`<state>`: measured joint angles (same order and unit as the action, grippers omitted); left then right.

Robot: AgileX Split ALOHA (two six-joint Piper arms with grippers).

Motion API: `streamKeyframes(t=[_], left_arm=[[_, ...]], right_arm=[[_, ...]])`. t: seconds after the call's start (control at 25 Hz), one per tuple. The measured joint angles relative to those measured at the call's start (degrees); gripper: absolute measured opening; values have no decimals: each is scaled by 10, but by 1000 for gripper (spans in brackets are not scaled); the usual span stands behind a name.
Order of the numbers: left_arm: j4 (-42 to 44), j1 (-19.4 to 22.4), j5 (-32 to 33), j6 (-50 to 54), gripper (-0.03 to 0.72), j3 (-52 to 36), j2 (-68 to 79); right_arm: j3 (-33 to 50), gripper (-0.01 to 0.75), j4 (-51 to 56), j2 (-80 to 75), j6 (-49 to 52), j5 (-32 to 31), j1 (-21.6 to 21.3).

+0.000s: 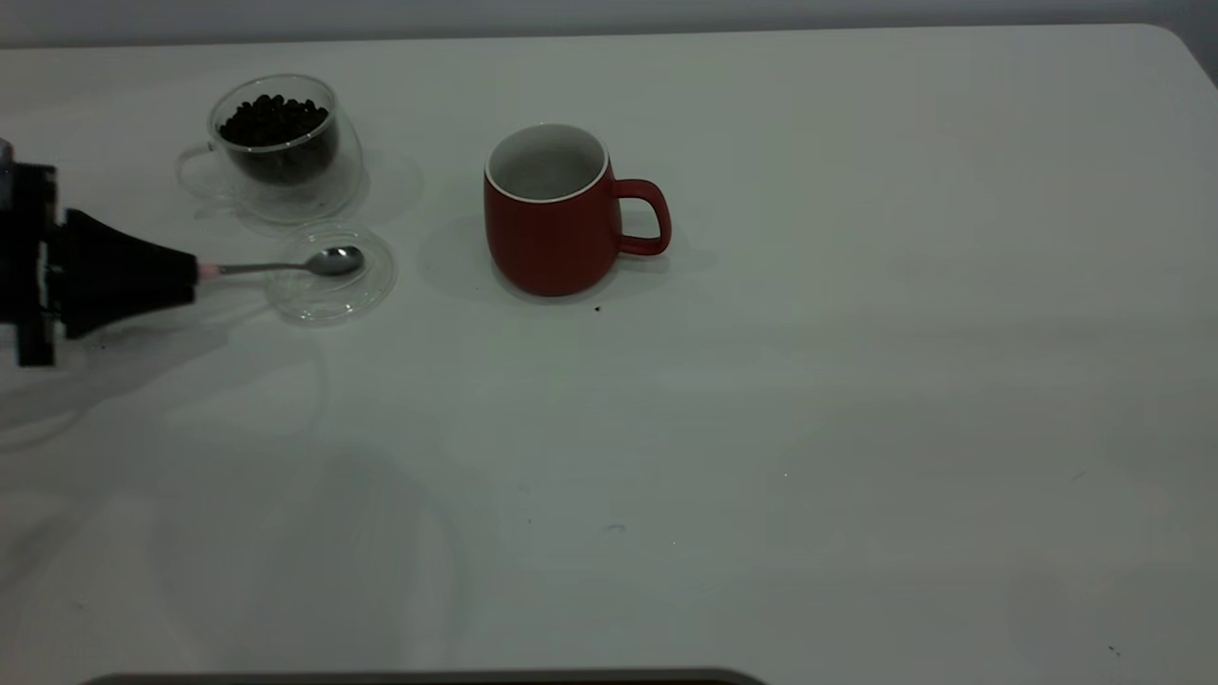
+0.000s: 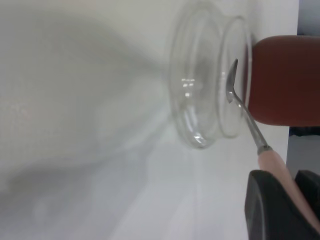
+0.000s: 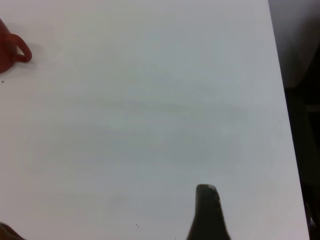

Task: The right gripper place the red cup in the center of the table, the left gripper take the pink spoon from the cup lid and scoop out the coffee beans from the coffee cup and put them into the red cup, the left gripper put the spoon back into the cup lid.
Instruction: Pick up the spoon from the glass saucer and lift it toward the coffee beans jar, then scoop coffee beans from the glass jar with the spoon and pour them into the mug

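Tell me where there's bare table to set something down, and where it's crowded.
Bare: the white table right of the dark-red mug, and the whole near half. Crowded: the far-left corner, where the clear glass cup of coffee beans, the glass lid and the left gripper holding the pink-handled spoon cluster.

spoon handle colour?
Pale pink, on the pink spoon; clearest in the left wrist view.
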<state>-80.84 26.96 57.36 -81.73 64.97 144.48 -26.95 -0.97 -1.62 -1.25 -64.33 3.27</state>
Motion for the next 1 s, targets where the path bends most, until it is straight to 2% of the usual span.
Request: streamKeyframes(t=[0.24, 0.36, 0.64, 0.84, 1.0], left_arm=[[81, 24, 35, 59, 114, 0, -54], [94, 30, 46, 63, 114, 0, -93], [73, 30, -25, 34, 114, 0, -204], [50, 28, -55, -7, 114, 0, -213], [49, 2, -101, -19, 114, 20, -208]], right_arm=[[0, 591, 0, 0, 0, 0, 0], [0, 591, 0, 0, 0, 0, 0], [0, 591, 0, 0, 0, 0, 0], [0, 591, 0, 0, 0, 0, 0], [0, 591, 0, 0, 0, 0, 0]])
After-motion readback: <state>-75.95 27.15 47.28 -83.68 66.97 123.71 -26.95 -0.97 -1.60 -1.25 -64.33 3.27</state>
